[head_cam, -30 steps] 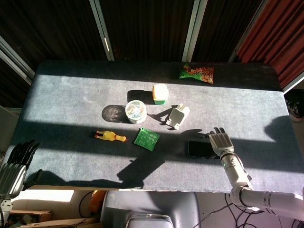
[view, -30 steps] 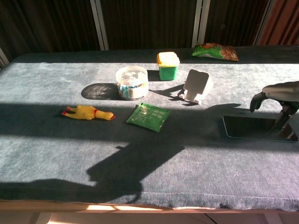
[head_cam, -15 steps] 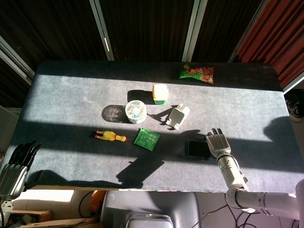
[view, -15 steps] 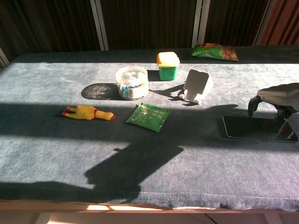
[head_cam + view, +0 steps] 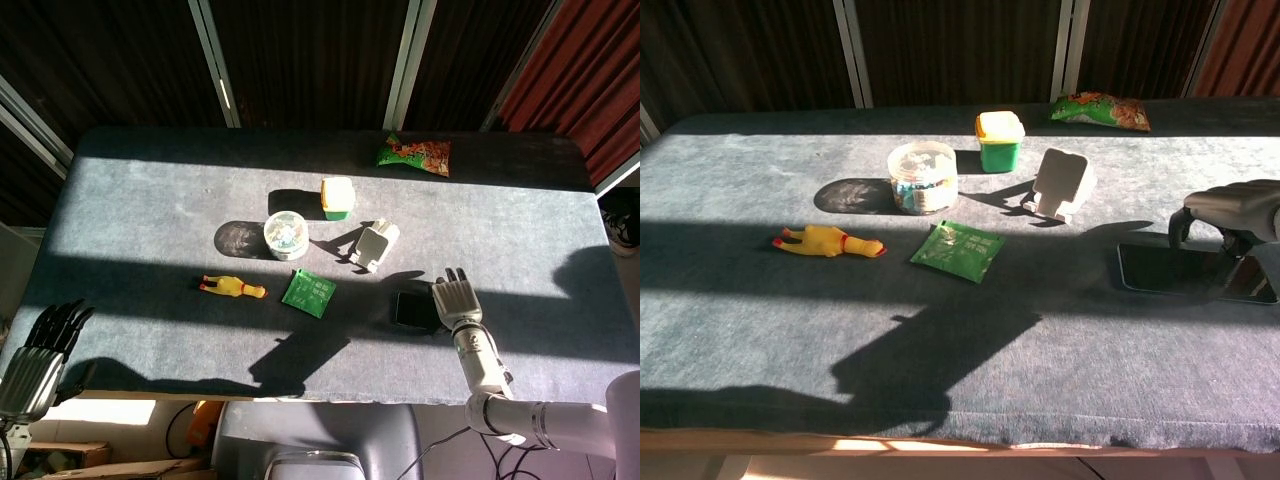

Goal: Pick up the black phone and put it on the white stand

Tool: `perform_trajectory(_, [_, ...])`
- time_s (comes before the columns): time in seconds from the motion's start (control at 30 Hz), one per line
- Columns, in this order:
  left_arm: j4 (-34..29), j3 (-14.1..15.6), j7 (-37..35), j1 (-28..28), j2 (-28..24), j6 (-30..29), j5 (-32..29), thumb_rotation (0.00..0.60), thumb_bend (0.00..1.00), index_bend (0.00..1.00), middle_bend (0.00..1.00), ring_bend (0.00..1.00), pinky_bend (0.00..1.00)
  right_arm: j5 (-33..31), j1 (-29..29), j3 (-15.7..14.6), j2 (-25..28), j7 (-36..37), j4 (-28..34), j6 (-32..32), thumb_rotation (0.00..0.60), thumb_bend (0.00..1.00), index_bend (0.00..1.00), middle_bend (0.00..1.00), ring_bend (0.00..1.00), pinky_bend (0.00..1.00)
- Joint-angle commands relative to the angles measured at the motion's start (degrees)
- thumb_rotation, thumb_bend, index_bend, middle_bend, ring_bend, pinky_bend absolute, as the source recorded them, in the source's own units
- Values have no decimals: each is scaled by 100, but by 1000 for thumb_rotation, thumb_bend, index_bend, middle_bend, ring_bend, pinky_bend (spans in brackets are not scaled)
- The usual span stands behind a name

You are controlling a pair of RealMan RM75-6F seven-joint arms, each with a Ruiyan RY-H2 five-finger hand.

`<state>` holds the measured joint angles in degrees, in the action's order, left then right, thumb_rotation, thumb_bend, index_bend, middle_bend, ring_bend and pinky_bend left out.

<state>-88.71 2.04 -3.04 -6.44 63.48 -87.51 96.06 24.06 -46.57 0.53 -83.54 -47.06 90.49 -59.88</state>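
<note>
The black phone (image 5: 410,310) lies flat on the grey table (image 5: 150,200) near the front right, in shadow. My right hand (image 5: 455,298) hangs over the phone's right part, with its fingers spread and arched down toward the screen (image 5: 1175,272); it holds nothing. In the chest view this right hand (image 5: 1235,212) covers the phone's right end. The white stand (image 5: 375,245) is upright just beyond and left of the phone, seen from the front in the chest view (image 5: 1063,183). My left hand (image 5: 40,350) hangs off the table's front left corner, fingers apart and empty.
A green packet (image 5: 308,292) and a yellow rubber chicken (image 5: 232,287) lie left of the phone. A clear jar (image 5: 286,234) and a green tub with a yellow lid (image 5: 337,197) stand behind them. A snack bag (image 5: 414,153) lies at the back edge.
My right hand has barely moved over the phone. The phone's left end has shifted slightly away from me; the stand has not moved. The left hand has shifted slightly.
</note>
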Motion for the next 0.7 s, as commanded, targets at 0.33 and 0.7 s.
perform_trajectory(0.33, [-9,-7,-20,-2,-9,11,-32,600,371,0,0,0,0,191,48,-34,-120,-77,-52,-134,600,216,515,341,134,7])
perform_trajectory(0.7, [16,10,-116,38,-39,-92,19,600,372,0,0,0,0,275,125,-42,-241,-339,-56,-519,600,224,622,420,222,55])
